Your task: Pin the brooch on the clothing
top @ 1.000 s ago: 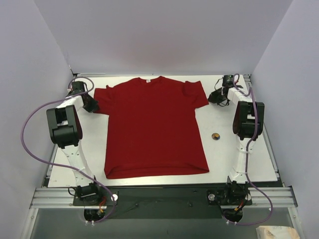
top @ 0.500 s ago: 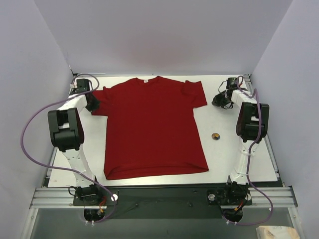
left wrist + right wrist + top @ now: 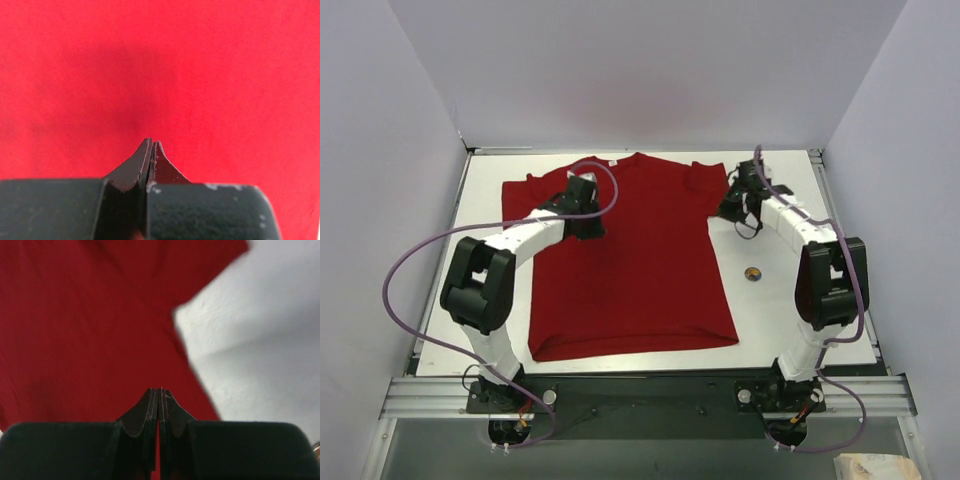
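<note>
2 closed, empty grippers: left gripper (image 3: 151, 142) over the clothing (image 3: 630, 290), right gripper (image 3: 159, 390) at its edge. The brooch (image 3: 753, 274) lies on the table (image 3: 780, 315) nearby, likely its pickup.

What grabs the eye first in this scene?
A red T-shirt spread flat fills the middle of the white table. The tiny brooch lies alone on bare table just off the shirt's side, nearer the right arm. Both grippers are shut and empty: the left gripper over the shirt's chest, the right gripper over the shirt's edge.
</note>
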`<state>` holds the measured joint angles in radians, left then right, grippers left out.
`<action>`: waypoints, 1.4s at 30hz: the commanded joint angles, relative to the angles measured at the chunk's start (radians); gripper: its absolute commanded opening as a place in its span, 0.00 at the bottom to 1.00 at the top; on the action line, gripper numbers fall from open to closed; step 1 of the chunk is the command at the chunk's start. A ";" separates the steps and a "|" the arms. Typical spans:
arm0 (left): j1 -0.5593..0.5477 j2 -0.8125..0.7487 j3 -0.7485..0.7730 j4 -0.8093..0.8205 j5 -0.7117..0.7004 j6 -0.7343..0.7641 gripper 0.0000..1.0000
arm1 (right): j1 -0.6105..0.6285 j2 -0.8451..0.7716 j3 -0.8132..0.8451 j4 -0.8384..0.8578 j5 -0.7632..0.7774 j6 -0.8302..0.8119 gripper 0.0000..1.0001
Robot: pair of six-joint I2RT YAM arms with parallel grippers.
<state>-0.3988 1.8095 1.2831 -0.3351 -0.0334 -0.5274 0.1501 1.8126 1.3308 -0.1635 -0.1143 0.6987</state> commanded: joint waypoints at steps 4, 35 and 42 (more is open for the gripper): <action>-0.136 -0.047 -0.200 0.114 0.138 -0.037 0.00 | 0.201 -0.064 -0.283 -0.024 -0.012 -0.056 0.00; -0.028 -0.245 -0.394 0.091 0.131 -0.065 0.00 | 0.325 -0.280 -0.593 -0.074 0.008 -0.011 0.00; 0.164 -0.086 -0.121 -0.016 0.069 0.000 0.00 | 0.306 -0.364 -0.522 -0.071 0.053 -0.031 0.00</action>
<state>-0.3046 1.6390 1.0153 -0.2901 0.0772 -0.5865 0.4706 1.5082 0.7612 -0.1699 -0.1120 0.6819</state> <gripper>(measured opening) 0.022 0.026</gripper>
